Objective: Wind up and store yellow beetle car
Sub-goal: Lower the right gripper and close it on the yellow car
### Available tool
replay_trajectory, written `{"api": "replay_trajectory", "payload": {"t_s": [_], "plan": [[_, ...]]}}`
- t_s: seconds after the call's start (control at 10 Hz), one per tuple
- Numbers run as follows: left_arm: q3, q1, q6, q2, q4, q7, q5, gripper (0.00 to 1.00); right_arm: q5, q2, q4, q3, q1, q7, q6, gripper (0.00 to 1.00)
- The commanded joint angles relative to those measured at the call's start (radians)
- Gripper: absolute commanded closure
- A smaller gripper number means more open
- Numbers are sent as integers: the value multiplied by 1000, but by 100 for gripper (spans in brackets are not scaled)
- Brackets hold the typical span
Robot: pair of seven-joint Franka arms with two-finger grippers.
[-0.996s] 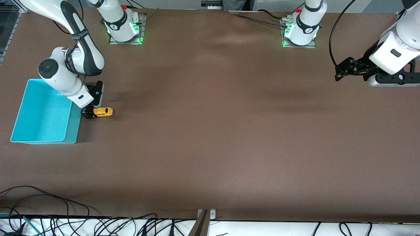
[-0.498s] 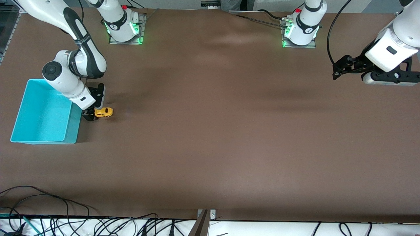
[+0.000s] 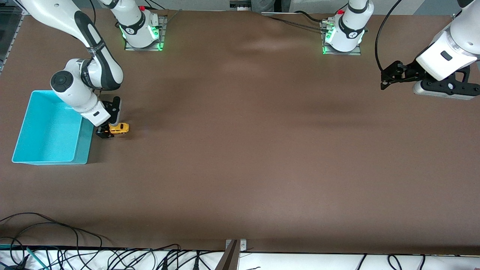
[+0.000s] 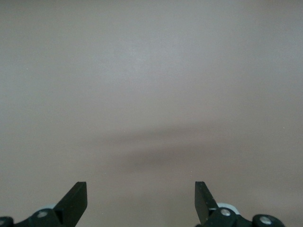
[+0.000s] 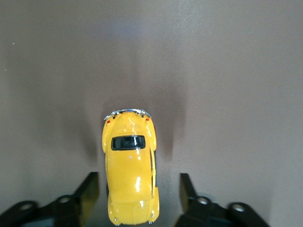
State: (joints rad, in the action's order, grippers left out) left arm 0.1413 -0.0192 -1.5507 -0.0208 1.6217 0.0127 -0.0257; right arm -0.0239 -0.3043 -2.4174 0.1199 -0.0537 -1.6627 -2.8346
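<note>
The yellow beetle car (image 3: 120, 128) stands on the brown table beside the turquoise bin (image 3: 84, 144), toward the right arm's end. My right gripper (image 3: 104, 132) is down at the table, open, with its fingers on either side of the car's end that faces the bin. In the right wrist view the car (image 5: 129, 165) lies between the fingers of the right gripper (image 5: 138, 198) with a gap on each side. My left gripper (image 3: 386, 80) hangs open and empty over bare table at the left arm's end; its wrist view shows the left gripper (image 4: 141, 198) over table only.
The turquoise bin's inside (image 3: 48, 127) shows nothing in it. The brown table (image 3: 247, 150) is bare across its middle. Cables (image 3: 75, 255) lie along the edge nearest the front camera.
My right gripper has come down a little toward the table so its fingers now flank the car's end. The left arm has barely moved. The car has not moved.
</note>
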Motion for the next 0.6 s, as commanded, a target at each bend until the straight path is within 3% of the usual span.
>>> {"api": "replay_trajectory", "payload": {"t_s": [0.0, 0.1, 0.3, 0.4, 0.5], "plan": [[-3, -1, 14, -8, -3, -27, 0, 0, 12, -15, 3, -6, 6, -16, -17, 33], [-2, -1, 17, -8, -3, -25, 0, 0, 13, -16, 3, -19, 6, -14, -17, 40], [-3, -1, 26, -8, -3, -23, 0, 0, 15, -16, 3, -22, 3, -11, -17, 90], [-2, -1, 26, -8, -3, -22, 0, 0, 15, -15, 3, -22, 3, -11, -17, 100], [-2, -1, 27, -8, -3, -22, 0, 0, 15, -13, 3, -22, 3, -11, -17, 100]]}}
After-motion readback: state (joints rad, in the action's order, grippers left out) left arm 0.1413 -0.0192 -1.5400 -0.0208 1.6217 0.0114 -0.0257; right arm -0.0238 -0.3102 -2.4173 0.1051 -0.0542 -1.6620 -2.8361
